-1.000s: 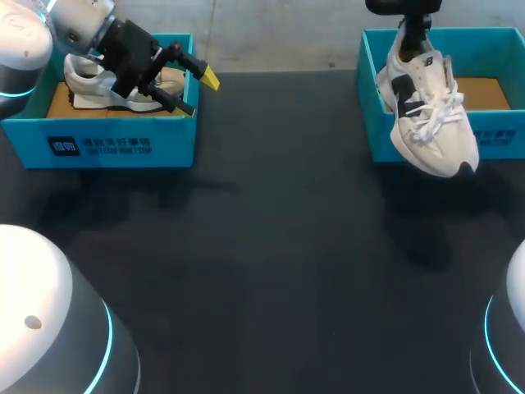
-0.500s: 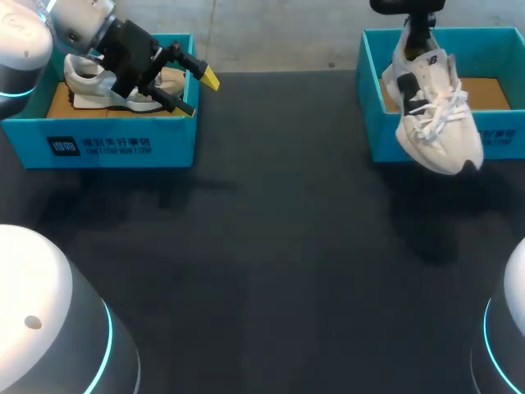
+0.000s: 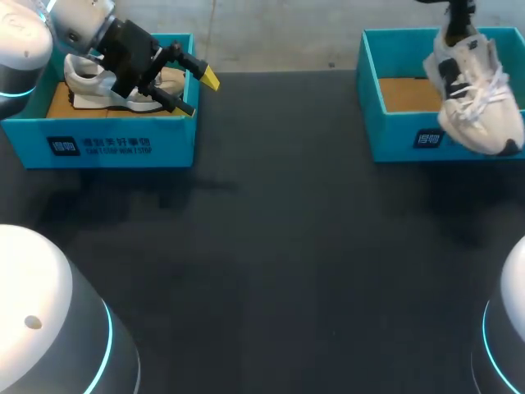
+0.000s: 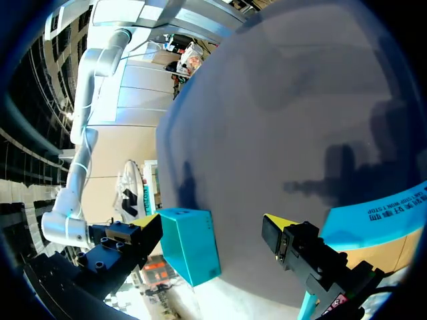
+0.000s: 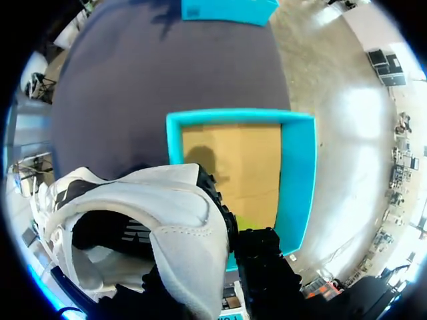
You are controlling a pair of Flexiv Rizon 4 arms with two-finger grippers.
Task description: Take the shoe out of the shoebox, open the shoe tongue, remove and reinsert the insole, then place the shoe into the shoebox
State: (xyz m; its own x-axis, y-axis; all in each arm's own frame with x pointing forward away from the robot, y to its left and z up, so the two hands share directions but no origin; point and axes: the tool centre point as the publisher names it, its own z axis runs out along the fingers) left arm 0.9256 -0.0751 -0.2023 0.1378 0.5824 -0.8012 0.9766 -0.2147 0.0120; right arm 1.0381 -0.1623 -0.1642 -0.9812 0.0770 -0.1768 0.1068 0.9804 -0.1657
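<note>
In the past second the right hand, gripping the white sneaker by its heel, has carried it rightward, toe-down across the front wall of the empty right shoebox, so it seems not yet set down, while the left hand stays spread open.

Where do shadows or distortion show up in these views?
Head view: the shoe throws a soft shadow on the dark table. Right wrist view: a shadow lies on the shoebox floor. Left wrist view: fisheye bends the table edge into a curve, soft shadows across it.
</note>
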